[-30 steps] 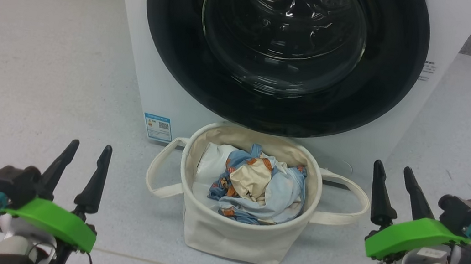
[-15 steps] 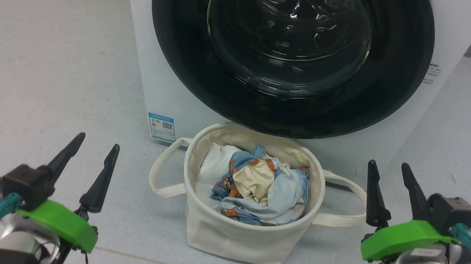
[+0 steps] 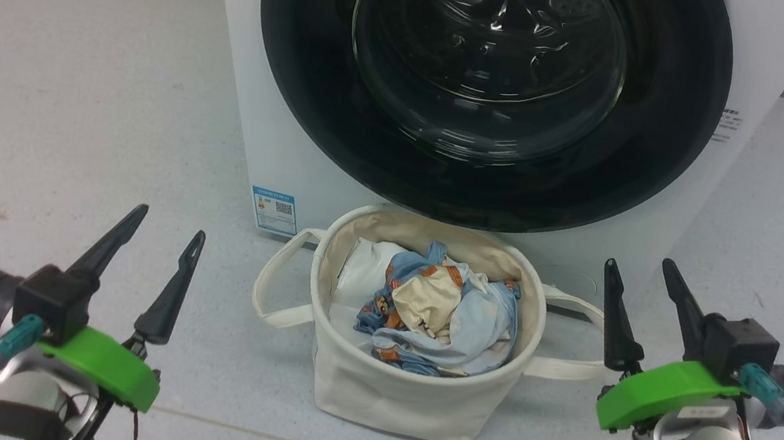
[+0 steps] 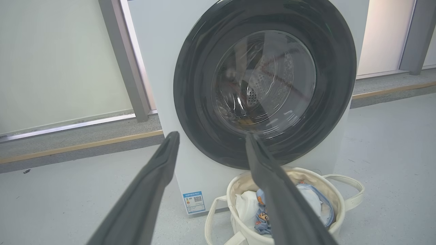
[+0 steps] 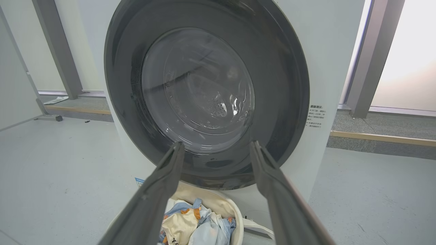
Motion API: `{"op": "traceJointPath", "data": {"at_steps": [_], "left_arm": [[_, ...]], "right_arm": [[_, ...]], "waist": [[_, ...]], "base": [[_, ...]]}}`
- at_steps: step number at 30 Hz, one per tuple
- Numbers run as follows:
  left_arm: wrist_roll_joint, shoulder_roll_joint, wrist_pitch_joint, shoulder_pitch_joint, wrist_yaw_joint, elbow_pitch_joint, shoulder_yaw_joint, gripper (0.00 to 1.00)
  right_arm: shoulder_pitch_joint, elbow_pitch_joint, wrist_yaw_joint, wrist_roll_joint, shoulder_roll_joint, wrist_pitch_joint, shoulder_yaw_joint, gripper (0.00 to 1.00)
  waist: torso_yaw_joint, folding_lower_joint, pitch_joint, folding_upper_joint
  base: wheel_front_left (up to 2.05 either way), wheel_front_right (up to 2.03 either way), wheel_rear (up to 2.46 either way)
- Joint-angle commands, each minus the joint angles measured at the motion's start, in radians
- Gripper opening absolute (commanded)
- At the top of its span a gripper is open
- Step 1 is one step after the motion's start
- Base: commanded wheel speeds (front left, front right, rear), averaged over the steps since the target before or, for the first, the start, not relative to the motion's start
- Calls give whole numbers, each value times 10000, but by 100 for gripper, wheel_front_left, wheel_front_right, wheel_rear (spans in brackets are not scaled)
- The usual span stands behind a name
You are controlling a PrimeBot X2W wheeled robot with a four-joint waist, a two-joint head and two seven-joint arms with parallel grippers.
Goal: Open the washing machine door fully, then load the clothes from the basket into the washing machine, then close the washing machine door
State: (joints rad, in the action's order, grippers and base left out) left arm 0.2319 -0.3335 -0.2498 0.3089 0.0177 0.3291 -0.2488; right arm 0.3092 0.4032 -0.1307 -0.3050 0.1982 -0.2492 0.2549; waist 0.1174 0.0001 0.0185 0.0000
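Observation:
The white washing machine [image 3: 242,84] stands ahead with its round black-rimmed door [image 3: 649,133] shut flat against the front. Right below the door sits the cream basket [image 3: 405,398], holding light blue clothes [image 3: 477,324] with orange prints and a cream piece. My left gripper [image 3: 169,223] hovers open to the basket's left, nothing between its fingers. To the basket's right my right gripper [image 3: 638,266] is open and empty too. In both wrist views the door [image 4: 194,85] [image 5: 282,85] fills the middle, with my open left gripper [image 4: 209,134] and open right gripper [image 5: 216,143] in front.
Grey floor [image 3: 72,91] spreads on both sides of the machine. A blue label [image 3: 274,210] marks its lower left corner. Behind run a wooden strip [image 4: 81,146], grey pillars [image 5: 369,58] and pale wall panels. The basket's loop handles [image 3: 275,288] stick out sideways.
The head camera has shifted, so the machine and basket sit slightly further right in the picture. Both grippers have turned a little, staying open.

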Motion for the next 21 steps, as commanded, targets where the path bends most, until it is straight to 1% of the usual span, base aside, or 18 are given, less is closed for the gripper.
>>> {"op": "traceJointPath", "data": {"at_steps": [1,14,18,21], "left_arm": [[-36,-317,-120,558,-32,-303,423,100],[-16,-208,-120,487,37,-270,617,100],[496,-35,-104,376,233,2,808,100],[709,-56,-38,394,340,223,843,100]], "right_arm": [[441,-252,0,37,80,-126,155,100],[344,-100,0,-66,23,-126,12,100],[213,-199,0,-86,29,-126,-32,100],[148,-257,0,-97,49,-126,-47,100]], "waist": [[-4,0,4,0],[5,0,32,0],[-6,0,56,0],[-32,0,80,0]], "base": [[0,0,0],[0,0,0],[0,0,0],[0,0,0]]}}
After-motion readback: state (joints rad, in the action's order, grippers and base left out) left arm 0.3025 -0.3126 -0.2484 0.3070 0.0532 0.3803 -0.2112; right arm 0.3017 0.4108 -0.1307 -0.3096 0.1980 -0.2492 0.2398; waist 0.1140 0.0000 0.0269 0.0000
